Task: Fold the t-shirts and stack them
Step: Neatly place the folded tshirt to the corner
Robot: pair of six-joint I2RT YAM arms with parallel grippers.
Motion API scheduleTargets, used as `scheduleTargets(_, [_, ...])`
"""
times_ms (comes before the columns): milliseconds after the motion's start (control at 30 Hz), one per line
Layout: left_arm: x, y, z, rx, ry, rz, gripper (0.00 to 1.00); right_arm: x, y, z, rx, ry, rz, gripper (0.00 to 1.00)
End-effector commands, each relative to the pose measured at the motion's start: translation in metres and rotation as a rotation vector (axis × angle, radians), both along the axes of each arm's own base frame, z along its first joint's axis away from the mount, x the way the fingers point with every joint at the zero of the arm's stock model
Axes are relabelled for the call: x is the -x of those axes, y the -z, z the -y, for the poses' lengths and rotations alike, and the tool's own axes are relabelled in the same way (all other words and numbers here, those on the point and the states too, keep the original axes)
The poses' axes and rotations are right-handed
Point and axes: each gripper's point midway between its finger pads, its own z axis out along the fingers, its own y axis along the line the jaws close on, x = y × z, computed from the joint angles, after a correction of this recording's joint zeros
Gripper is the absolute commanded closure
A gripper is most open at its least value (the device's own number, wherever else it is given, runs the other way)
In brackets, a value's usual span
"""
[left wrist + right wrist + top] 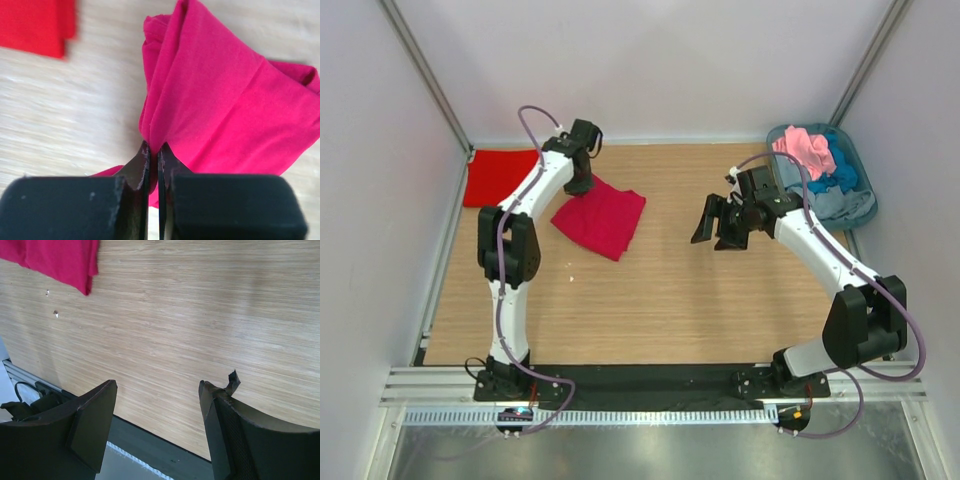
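Right now the left gripper (154,149) is pinching a bunched fold of the crimson shirt (604,221), its two black fingers (139,167) pressed almost together with a thin ridge of cloth caught between the tips. The rest of that shirt spreads away from the pinch in soft folds and lies on the wooden table (660,300), left of centre and towards the far side. In the overhead view it is a rough, partly folded rectangle with one corner under the left arm's wrist. A scarlet shirt (500,177) lies folded flat at the far left corner of the table, near the crimson one but apart from it. The right gripper (156,387) hangs over bare wood on the right half of the table, its jaws spread wide and holding nothing. Its wrist view shows only an edge of the crimson shirt at the upper left. A grey-blue tub (858,160) sits at the far right corner, just beyond the right arm. Heaped loosely in it are a pink shirt (804,148), a blue shirt (837,170) and a grey shirt (832,206), the grey one spilling over the near rim.
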Motion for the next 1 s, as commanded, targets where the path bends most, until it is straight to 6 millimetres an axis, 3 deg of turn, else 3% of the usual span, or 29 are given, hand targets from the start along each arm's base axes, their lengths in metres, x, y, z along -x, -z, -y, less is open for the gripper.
scheduleTargets(0, [-0.031,-0.033,-0.050,-0.095,-0.077,0.087,1.00,-0.009,-0.024,-0.009,-0.054,0.013,0.057,0.27])
scheduleTargets(233, [-0.074,-0.061,-0.090,-0.135,-0.117,0.206,1.00,-0.022,-0.025,-0.019,-0.090,0.004,0.062,0.26])
scheduleTargets(367, [-0.088,-0.068,-0.120,-0.161,-0.168,0.245,1.00,-0.036,-0.030,-0.024,-0.104,-0.006,0.071,0.26])
scheduleTargets(567, [-0.110,-0.089,-0.142,-0.159,-0.198,0.356,1.00,-0.051,-0.035,-0.031,-0.112,-0.019,0.071,0.26])
scheduleTargets(867, [-0.123,-0.122,-0.163,-0.148,-0.195,0.452,1.00,-0.063,-0.038,-0.036,-0.124,-0.023,0.069,0.26])
scheduleTargets(967, [-0.120,-0.116,-0.180,-0.164,-0.215,0.433,1.00,-0.065,-0.038,-0.037,-0.125,-0.024,0.068,0.26])
